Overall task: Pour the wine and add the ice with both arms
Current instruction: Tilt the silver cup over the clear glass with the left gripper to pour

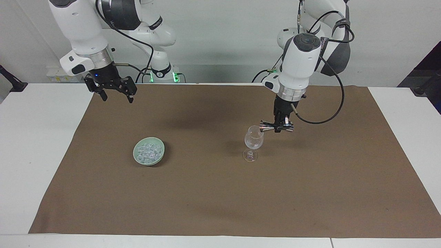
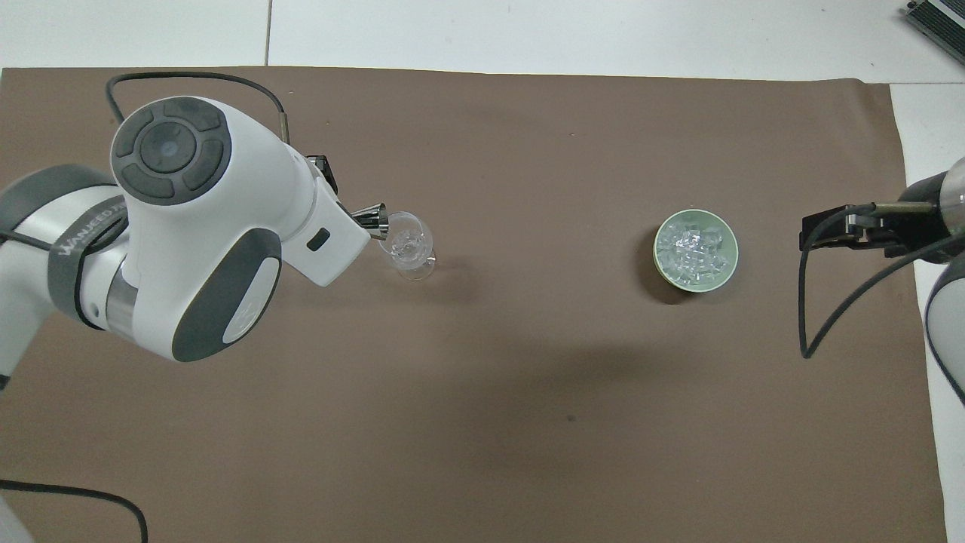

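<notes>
A clear stemmed glass point(image 1: 254, 139) stands on the brown mat point(image 1: 220, 199) toward the left arm's end. My left gripper point(image 1: 281, 128) is shut on a small metal jigger point(image 1: 267, 128). It holds the jigger on its side, with the mouth at the glass's rim. In the overhead view the jigger point(image 2: 372, 219) meets the glass point(image 2: 408, 243), and the left wrist hides the gripper. The ice point(image 1: 149, 151) fills a pale green bowl point(image 1: 151, 163) toward the right arm's end. My right gripper point(image 1: 118, 98) is open and empty. It waits near the mat's right edge in the overhead view.
The mat point(image 2: 528, 392) covers most of the white table point(image 1: 34, 137). The bowl point(image 2: 730, 264) and the ice point(image 2: 692, 249) lie beside my right gripper point(image 2: 825, 230) in the overhead view. A black cable loops from each wrist.
</notes>
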Motion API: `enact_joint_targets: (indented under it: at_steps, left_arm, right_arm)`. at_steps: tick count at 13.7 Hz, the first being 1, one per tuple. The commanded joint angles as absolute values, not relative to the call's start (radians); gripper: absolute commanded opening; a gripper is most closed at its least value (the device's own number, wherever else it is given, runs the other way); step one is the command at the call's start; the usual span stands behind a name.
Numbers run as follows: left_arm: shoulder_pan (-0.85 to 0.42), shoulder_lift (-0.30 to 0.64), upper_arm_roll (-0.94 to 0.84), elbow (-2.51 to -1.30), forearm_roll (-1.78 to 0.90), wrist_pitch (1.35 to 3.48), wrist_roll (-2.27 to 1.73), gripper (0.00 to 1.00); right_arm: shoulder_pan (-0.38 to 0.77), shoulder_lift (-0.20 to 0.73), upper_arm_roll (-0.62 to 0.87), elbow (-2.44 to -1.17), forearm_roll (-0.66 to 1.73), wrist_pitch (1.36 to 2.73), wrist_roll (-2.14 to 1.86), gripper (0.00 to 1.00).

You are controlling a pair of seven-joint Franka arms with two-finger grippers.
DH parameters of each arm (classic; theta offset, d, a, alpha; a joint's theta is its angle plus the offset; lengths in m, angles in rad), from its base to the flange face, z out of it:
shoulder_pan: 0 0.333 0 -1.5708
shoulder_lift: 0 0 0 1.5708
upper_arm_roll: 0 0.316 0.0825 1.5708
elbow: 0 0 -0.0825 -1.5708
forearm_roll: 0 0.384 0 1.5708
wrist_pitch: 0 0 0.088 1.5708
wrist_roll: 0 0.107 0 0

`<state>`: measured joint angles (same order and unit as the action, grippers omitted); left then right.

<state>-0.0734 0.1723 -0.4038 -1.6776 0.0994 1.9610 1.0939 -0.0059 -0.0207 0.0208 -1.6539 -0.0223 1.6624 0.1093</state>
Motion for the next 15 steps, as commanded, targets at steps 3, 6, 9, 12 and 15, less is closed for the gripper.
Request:
enact_joint_targets:
  at_steps: [3, 6, 9, 12, 15]
  left_arm:
    - [-0.115, 0.192, -0.388, -1.641, 0.182, 1.934, 1.060, 0.00]
    - [-0.123, 0.207, -0.388, -1.632, 0.187, 1.934, 1.058, 0.00]
    - [-0.129, 0.212, -0.388, -1.632, 0.201, 1.934, 1.040, 0.00]
    - [-0.124, 0.210, -0.388, -1.620, 0.202, 1.933, 1.038, 0.00]
    - [-0.109, 0.209, -0.385, -1.617, 0.192, 1.934, 1.040, 0.00]
  right_arm:
    - [-0.014, -0.046, 0.026, -1.689, -0.014, 1.689, 0.087, 1.00]
    - [-0.014, -0.046, 0.026, -1.689, -0.014, 1.689, 0.087, 1.00]
    - [-0.014, -0.046, 0.026, -1.689, -0.014, 1.689, 0.087, 1.00]
    - [-0.014, -0.046, 0.026, -1.687, -0.014, 1.689, 0.087, 1.00]
    - [-0.014, -0.046, 0.026, -1.687, -0.014, 1.694, 0.084, 1.00]
